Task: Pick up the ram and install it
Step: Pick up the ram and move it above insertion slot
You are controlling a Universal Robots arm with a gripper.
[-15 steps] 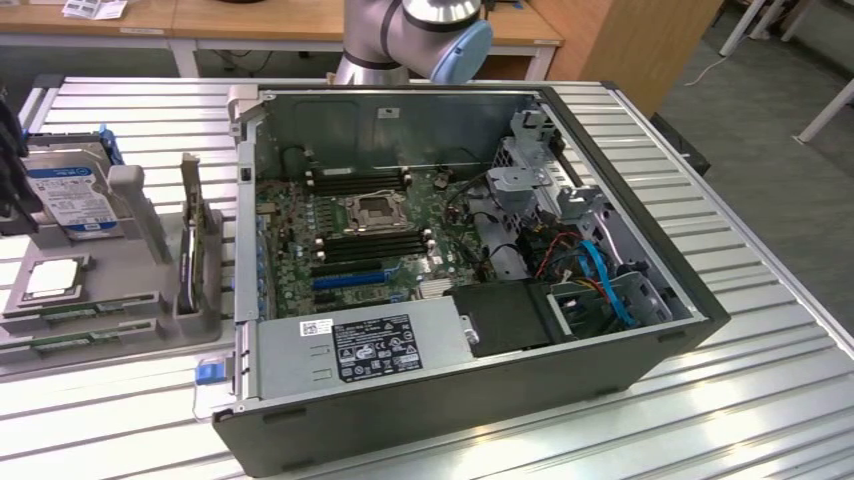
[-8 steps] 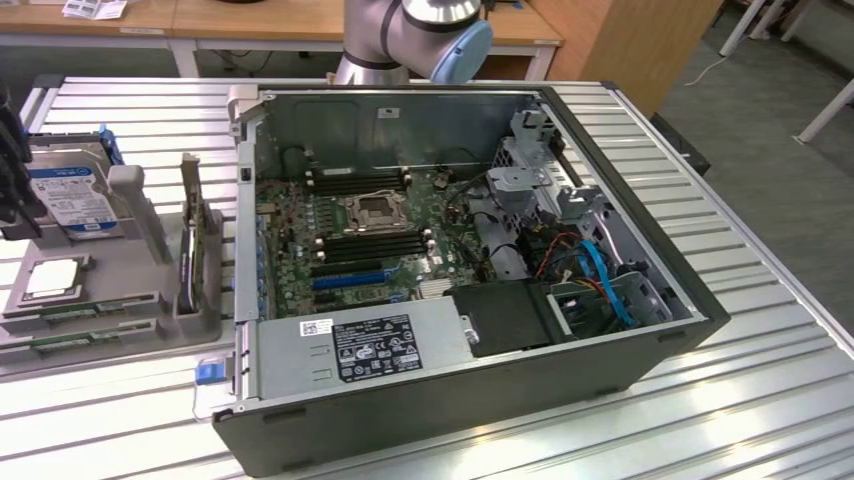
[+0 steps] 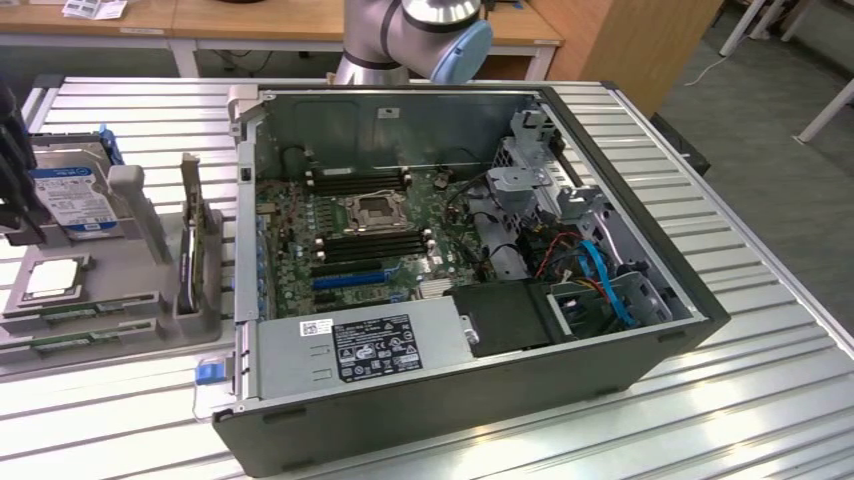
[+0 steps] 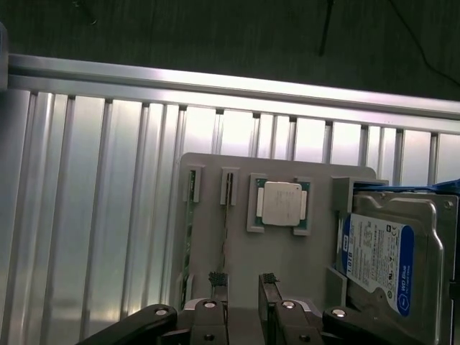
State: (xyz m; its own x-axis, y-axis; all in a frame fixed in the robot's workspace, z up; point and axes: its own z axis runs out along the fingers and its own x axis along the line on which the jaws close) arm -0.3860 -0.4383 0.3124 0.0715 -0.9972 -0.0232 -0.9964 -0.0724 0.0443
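Yet to grab ram (image 4: 226, 223), parked edge-on in tray (image 4: 215, 162) slot beside CPU (image 4: 282, 203), at 9 o'clock of PC case (image 3: 467, 420) in ext. view. Hovering above w/ gripper (image 4: 243, 282) spread open, empty. Pickup + install both left.

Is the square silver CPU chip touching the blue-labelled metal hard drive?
Apart. Wrist view: grey tray surface and a raised post separate the CPU chip from the hard drive.

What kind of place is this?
Probably a robot lab or workshop: a robot arm stands behind an open computer case on a ribbed metal table, with a hard drive and CPU chip in a grey holder.
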